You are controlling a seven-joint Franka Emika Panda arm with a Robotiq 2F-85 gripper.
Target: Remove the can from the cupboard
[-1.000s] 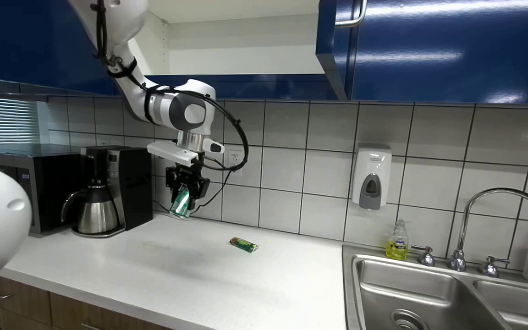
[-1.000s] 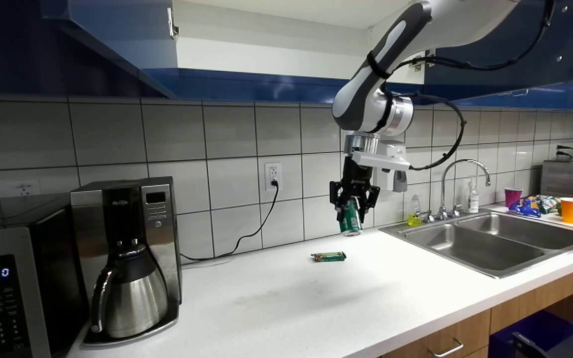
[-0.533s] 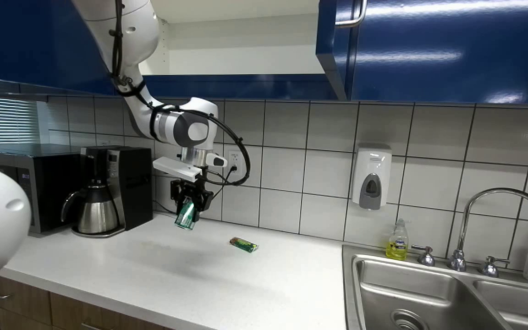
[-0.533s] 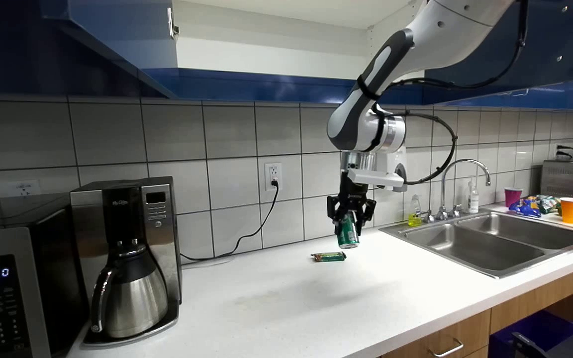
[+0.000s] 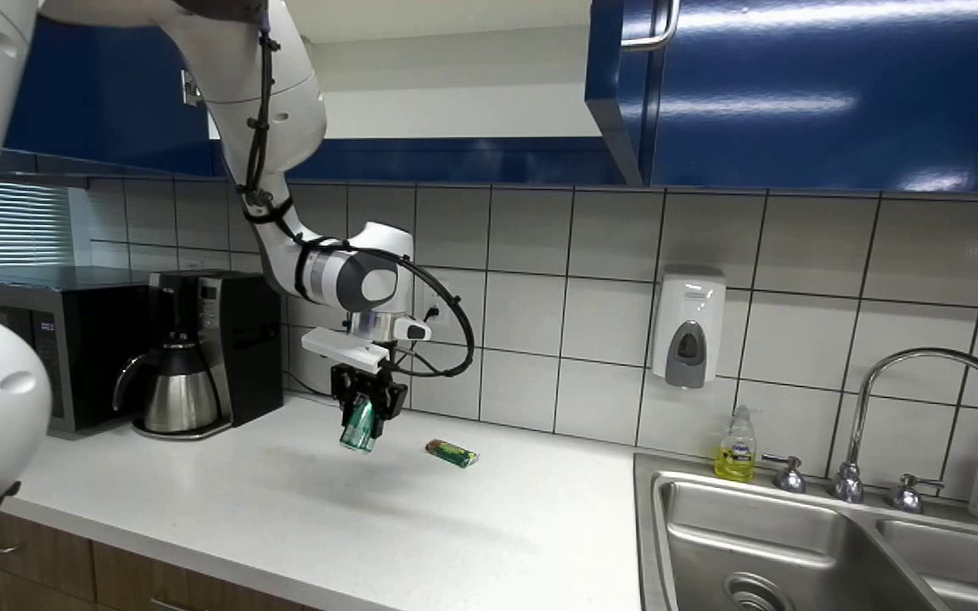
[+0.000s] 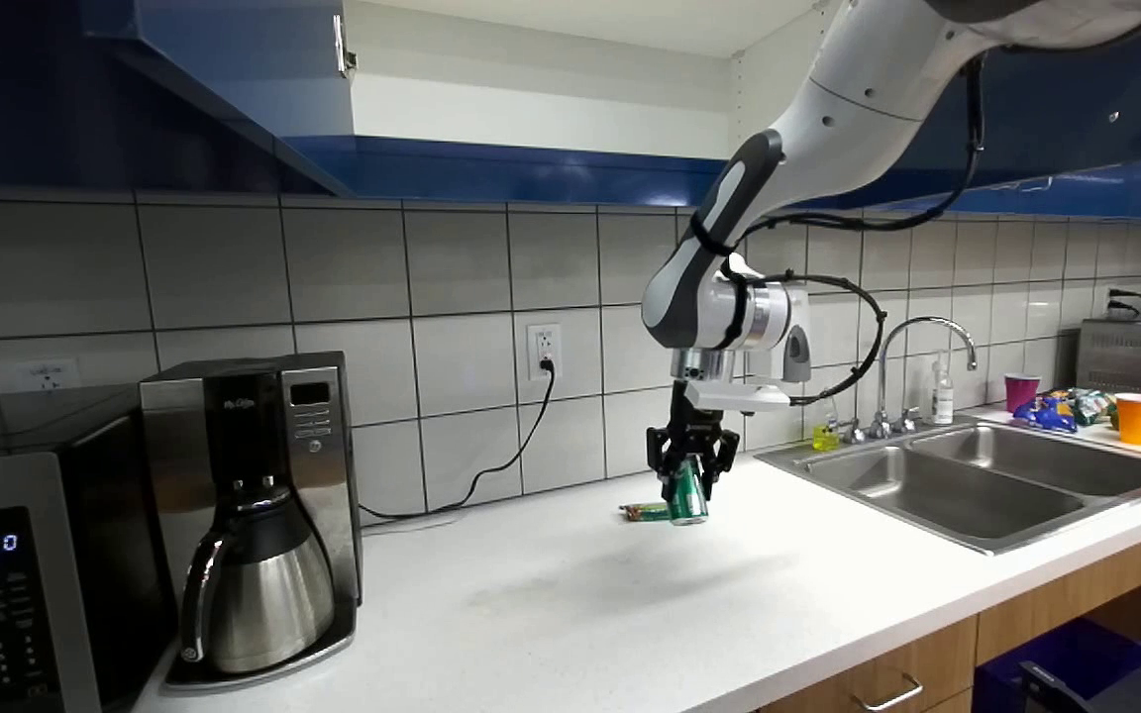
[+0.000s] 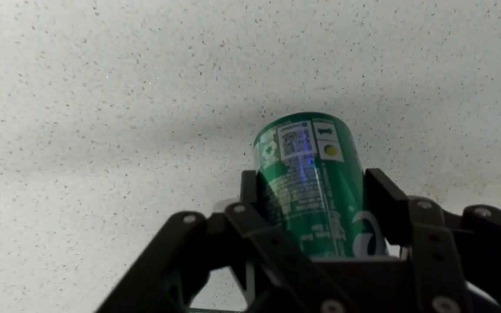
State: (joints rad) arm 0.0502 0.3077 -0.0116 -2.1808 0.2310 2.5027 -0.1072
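The can (image 5: 358, 427) is green with a pale metal end and sits between the jaws of my gripper (image 5: 363, 421). The can also shows in an exterior view (image 6: 688, 495) and in the wrist view (image 7: 311, 182), where both finger pads of my gripper (image 7: 312, 184) press on its sides. The can is slightly tilted, low over the white counter (image 6: 570, 614); the exact gap is hard to tell. The cupboard (image 5: 472, 161), with blue doors and a white inside, stands open above, also in an exterior view (image 6: 531, 173). The gripper's base hides the can's near end.
A flat green wrapped bar (image 5: 452, 453) lies on the counter close to the can, partly behind it in an exterior view (image 6: 642, 512). A coffee maker (image 6: 328, 475) and a microwave (image 6: 65, 495) stand at one end, a sink (image 5: 650, 518) at the other.
My gripper has moved down with the can, from below the cupboard to low over the counter, and slightly closer to the green wrapped bar. It keeps its hold on the can.
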